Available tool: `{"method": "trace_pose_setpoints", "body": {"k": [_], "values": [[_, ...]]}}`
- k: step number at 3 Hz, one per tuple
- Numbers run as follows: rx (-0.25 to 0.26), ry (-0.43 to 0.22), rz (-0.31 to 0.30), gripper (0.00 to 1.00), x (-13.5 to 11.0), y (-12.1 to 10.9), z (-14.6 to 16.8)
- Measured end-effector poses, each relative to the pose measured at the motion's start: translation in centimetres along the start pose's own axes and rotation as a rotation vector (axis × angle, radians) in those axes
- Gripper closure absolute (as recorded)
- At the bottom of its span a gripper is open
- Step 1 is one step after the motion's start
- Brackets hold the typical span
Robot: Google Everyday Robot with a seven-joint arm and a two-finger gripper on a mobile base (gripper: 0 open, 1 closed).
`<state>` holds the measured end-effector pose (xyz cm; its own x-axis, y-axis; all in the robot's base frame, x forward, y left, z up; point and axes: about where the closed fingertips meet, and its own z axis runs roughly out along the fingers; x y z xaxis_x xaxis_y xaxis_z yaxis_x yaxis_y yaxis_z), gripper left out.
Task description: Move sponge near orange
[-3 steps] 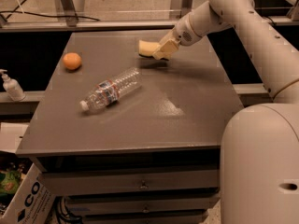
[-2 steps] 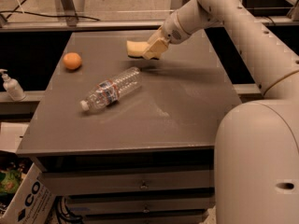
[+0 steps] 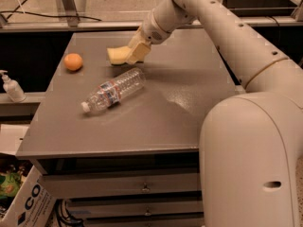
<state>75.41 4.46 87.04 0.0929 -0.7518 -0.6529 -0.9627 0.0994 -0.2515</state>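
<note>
Yellowish pincer [image 3: 129,58] on pale yellow sponge [image 3: 115,55], deep-orange orange [image 3: 73,62], grey table [image 3: 156,122]

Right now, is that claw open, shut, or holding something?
Gripper: shut on the sponge, at the far side of the table, right of the orange.

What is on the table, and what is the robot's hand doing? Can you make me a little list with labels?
gripper: over the far side of the table, shut on the sponge
sponge: pale yellow, held by the gripper, right of the orange and not touching it
orange: on the far left part of the table, by itself
bottle: clear plastic, lying on its side, nearer the camera than the sponge
table: grey, flat top
pump bottle: off the table, to its left
</note>
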Motion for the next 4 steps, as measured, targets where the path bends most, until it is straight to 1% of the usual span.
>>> {"method": "trace_pose_setpoints", "body": {"k": [1,2,4], "values": [[-0.011,0.016,-0.064,1.00,-1.9,0.6,1.6],[-0.008,0.020,-0.103,1.00,-3.7,0.6,2.9],[0.027,0.032,-0.117,1.00,-5.5,-0.2,5.5]]}}
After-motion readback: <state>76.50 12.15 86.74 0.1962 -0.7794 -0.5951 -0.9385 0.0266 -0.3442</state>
